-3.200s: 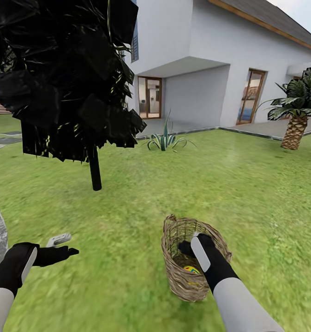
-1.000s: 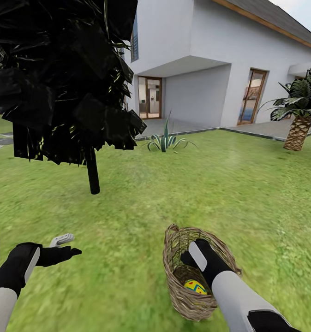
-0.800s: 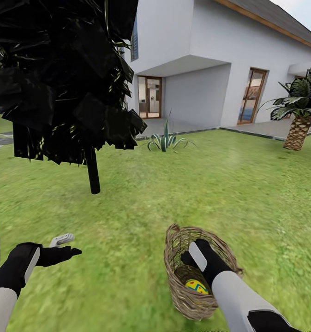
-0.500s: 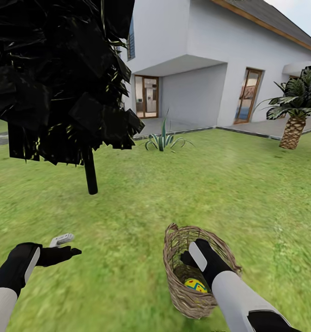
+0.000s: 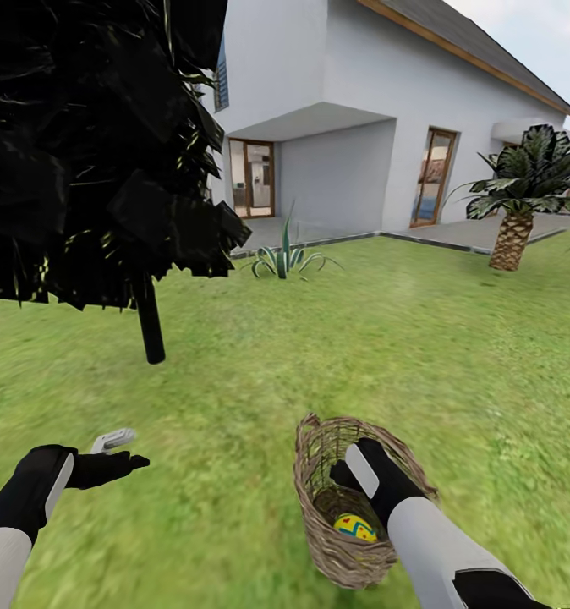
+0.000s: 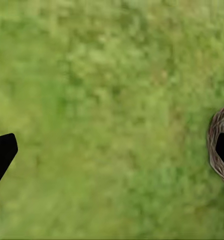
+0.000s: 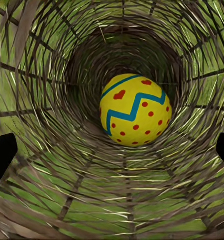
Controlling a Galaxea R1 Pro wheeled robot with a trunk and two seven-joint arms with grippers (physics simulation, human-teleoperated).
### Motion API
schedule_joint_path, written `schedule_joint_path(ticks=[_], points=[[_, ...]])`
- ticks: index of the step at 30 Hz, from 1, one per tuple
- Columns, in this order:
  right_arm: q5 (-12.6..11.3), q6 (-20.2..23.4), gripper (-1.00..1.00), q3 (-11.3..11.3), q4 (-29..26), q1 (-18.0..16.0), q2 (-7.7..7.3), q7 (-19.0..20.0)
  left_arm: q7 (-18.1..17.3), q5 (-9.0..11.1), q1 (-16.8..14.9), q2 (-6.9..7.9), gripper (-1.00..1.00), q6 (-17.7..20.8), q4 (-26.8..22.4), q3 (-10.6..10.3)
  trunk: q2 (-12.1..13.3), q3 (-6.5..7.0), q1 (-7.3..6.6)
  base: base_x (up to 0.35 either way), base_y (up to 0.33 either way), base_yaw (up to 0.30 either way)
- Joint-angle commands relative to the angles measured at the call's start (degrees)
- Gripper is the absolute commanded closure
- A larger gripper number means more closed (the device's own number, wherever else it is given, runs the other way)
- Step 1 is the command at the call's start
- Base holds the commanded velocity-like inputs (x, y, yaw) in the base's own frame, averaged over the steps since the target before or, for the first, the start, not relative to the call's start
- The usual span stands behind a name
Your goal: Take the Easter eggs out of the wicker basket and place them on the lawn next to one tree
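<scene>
The wicker basket (image 5: pixel 315 495) stands on the lawn (image 5: pixel 336 355), low in the head view. One yellow Easter egg (image 5: pixel 354 528) with red dots and a blue-green zigzag lies at its bottom. My right gripper (image 7: pixel 112 152) reaches down into the basket, open, its fingertips wide apart above the Easter egg (image 7: pixel 134 110) and not touching it. Over bare grass to the left of the basket hangs my left gripper (image 5: pixel 116 452), open and holding nothing. Its wrist view catches the basket's rim (image 6: pixel 215 150) at the edge. The tree is in view.
A thin black trunk (image 5: pixel 150 326) with a black blocky crown stands ahead to the left. Beyond it are a white house (image 5: pixel 361 127), a spiky plant (image 5: pixel 285 258) and a short palm (image 5: pixel 513 228) at the right. Open grass lies around the basket.
The head view has swung to the right, so the house, black trunk and palm have slid left. Both arms and the basket keep their places in the picture.
</scene>
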Motion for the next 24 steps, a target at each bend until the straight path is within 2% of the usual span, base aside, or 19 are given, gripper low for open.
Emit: schedule_joint_path(ticks=[1, 14, 24], points=[[-0.48, 0.10, -1.00, -0.08, -0.08, -0.03, 0.04, -0.46, -0.39, -0.32, -0.03, -0.02, -1.00, 0.26, -0.05, 0.18, -0.03, -0.05, 0.00, 0.060, 0.067, -0.180], [-0.42, 0.17, -1.00, 0.02, -0.08, -0.03, 0.04, -0.46, -0.40, -0.38, -0.03, -0.02, -1.00, 0.09, -0.05, 0.35, -0.03, 0.02, 0.00, 0.065, 0.015, -0.134], [-0.47, 0.18, -1.00, 0.11, -0.08, -0.03, 0.04, -0.46, -0.39, -0.40, -0.03, -0.02, -1.00, 0.09, -0.05, 0.36, -0.03, -0.02, 0.00, 0.133, 0.076, -0.022]])
